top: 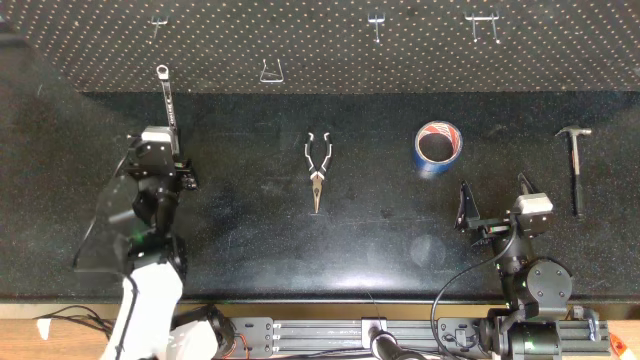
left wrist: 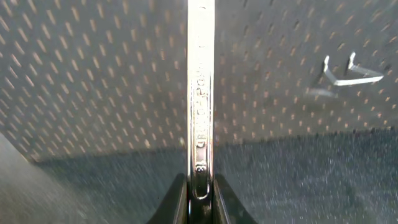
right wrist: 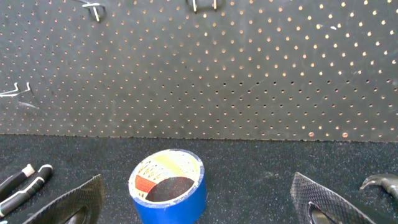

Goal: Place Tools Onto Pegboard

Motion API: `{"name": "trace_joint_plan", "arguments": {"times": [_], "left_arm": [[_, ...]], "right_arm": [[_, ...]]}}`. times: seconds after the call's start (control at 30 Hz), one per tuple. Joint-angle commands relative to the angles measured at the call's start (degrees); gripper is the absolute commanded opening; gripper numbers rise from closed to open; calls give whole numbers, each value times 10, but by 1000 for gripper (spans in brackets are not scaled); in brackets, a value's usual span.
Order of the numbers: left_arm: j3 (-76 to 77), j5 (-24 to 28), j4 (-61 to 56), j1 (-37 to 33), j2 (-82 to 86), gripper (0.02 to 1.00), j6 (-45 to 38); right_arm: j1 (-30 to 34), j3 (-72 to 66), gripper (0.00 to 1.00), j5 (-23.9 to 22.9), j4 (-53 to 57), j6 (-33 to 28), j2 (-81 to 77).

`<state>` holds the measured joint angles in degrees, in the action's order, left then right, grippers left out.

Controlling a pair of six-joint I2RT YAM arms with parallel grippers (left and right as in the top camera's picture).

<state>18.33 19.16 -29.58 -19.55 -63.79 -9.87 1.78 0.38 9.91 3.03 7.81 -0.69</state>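
1 ea: wrench (top: 167,100), pliers (top: 318,165), tape (top: 438,147), hammer (top: 575,165)

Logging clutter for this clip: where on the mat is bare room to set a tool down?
Widest bare mat lies between the left gripper, shut on the wrench, and the pliers; the front strip between the arms is bare too. A narrower gap separates pliers and tape roll. Crowded: tape roll, right gripper and hammer.

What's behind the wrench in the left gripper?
The pegboard, a wire hook on it beside the wrench, and the dark mat. The strip directly behind the wrench is covered.
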Motion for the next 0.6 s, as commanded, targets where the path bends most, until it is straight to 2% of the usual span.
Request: {"name": "trace_joint_plan", "arguments": {"times": [0.03, 0.23, 0.6], "left_arm": [[64, -5, -9, 1, -44, 29, 41], [84, 23, -11, 1, -59, 29, 41], [88, 23, -14, 1, -71, 29, 41]], "right_arm": [[2, -2, 976, -3, 4, -8, 5], [2, -2, 976, -3, 4, -8, 5], [2, -2, 976, -3, 4, -8, 5]]}}
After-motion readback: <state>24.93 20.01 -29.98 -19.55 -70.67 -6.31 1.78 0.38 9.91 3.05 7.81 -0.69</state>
